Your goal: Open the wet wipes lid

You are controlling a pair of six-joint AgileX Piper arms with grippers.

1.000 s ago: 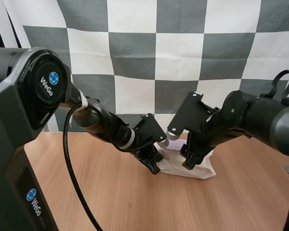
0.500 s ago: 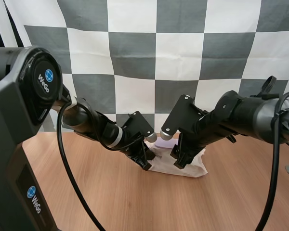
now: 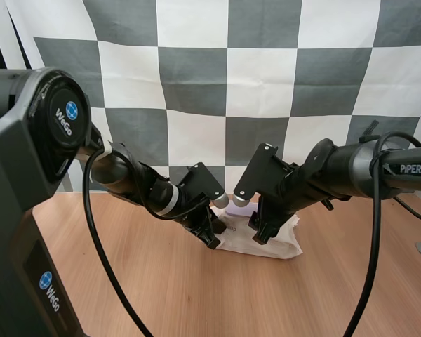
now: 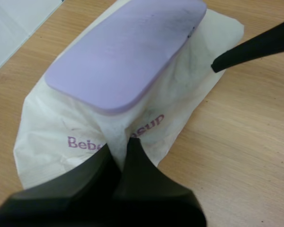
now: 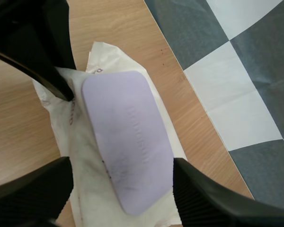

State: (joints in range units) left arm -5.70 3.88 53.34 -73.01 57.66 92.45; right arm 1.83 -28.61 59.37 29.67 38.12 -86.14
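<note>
While both arms reach low over the wooden table (image 3: pixel 161 295) from either side, their grippers meet at the pack of wet wipes (image 3: pixel 279 243). The pack lies flat on the table near its far edge, about mid-width in the high view.

Left arm: comes in from the left, forearm sloping down and to the right, wrist bent so the left gripper (image 3: pixel 212 239) points down at the pack's left end. Its fingers are pressed nearly together, tips on the white wrapper by the purple printed lettering. A thin strip of wrapper shows between the tips, so they look to be pinching a fold of the film.

Right arm: comes in from the right, forearm nearly level, wrist dropped, right gripper (image 3: pixel 261 235) pointing down over the pack. Its fingers are spread wide, ribbed inner face visible on one. They stand either side of one end of the purple lid (image 4: pixel 128 52), not closed on it. Can't tell if either tip touches the pack.

The lid lies flat on top of the pack, shut, running along the pack's length. Left wrist view: one right fingertip (image 4: pixel 236 54) sits at the wrapper's far edge, beside the lid's corner. Right wrist view: the left gripper's dark fingers come down at the opposite end of the pack, tip on the wrapper just off the lid's corner. Wrapper crumpled and smudged.
</note>
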